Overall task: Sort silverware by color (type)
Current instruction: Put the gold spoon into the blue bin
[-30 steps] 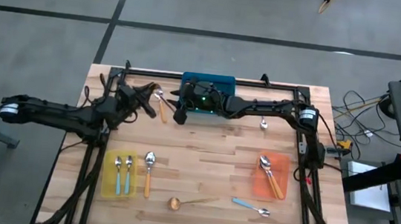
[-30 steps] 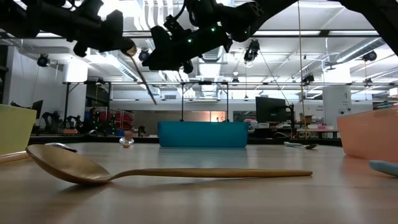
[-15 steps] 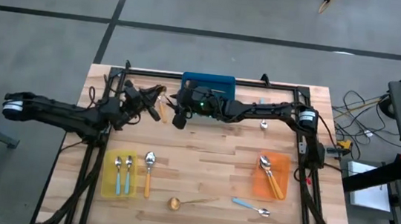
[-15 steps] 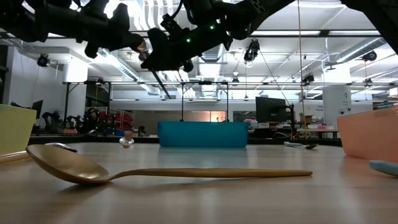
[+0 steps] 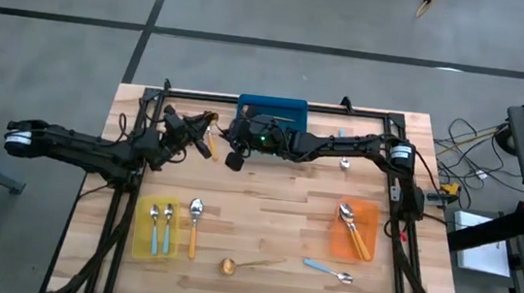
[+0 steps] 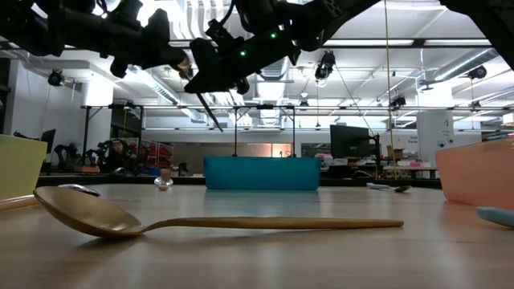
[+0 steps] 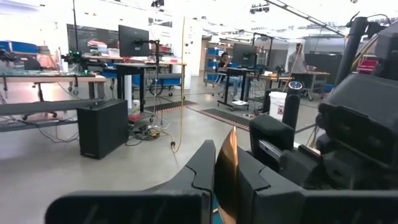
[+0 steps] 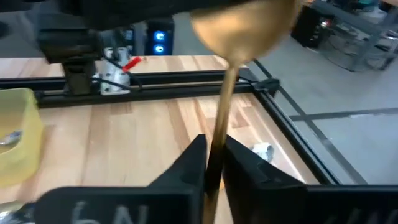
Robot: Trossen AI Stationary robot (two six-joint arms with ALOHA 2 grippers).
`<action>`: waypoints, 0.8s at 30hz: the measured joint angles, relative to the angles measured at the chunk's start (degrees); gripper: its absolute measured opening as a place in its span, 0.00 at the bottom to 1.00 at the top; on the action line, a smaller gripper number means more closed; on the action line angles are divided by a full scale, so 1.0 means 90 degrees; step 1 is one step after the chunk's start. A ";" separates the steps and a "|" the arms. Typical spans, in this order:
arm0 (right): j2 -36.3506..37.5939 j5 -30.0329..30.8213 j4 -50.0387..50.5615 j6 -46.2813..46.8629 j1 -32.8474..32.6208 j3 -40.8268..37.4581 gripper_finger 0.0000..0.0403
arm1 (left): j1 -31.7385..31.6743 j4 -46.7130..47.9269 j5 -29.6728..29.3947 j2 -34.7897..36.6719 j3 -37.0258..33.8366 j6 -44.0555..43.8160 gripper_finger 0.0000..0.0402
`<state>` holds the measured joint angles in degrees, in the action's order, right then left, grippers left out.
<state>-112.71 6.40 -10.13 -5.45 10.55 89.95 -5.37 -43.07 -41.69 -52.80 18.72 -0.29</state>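
While both arms reach inward mid-air, left tool [image 5: 197,130] and right tool [image 5: 232,155] seemingly both pinch gold spoon [image 8: 239,28].

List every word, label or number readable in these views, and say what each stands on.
No text reads in full.
Pale raised characters on the right gripper body, cut off at the picture's edge: unreadable.
Monitors and signs in the room behind: too small and blurred to read.
Bins and spoons: no markings visible.

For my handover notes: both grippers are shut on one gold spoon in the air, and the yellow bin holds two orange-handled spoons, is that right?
Not quite. In the high view, the yellow bin holds two blue-handled spoons, not orange-handled. The rest stands: left gripper and right gripper both clamp the gold spoon.
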 joint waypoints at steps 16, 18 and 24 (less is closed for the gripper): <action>-0.0005 -0.0090 0.2939 -0.0223 0.0249 0.1169 0.04 | 0.0002 0.0036 0.0360 0.0055 0.0002 -0.0053 0.23; -0.0002 -0.0101 0.3511 -0.0311 0.0328 0.1411 0.04 | 0.0002 0.0098 0.0426 0.0118 0.0002 -0.0048 0.30; -0.0005 -0.0433 0.5286 -0.0557 0.0758 0.2053 0.03 | 0.0002 0.0477 0.0427 0.0357 0.0002 0.0104 0.47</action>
<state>-112.75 2.50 37.45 -10.46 17.38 108.43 -5.34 -38.78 -37.85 -49.58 18.74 0.65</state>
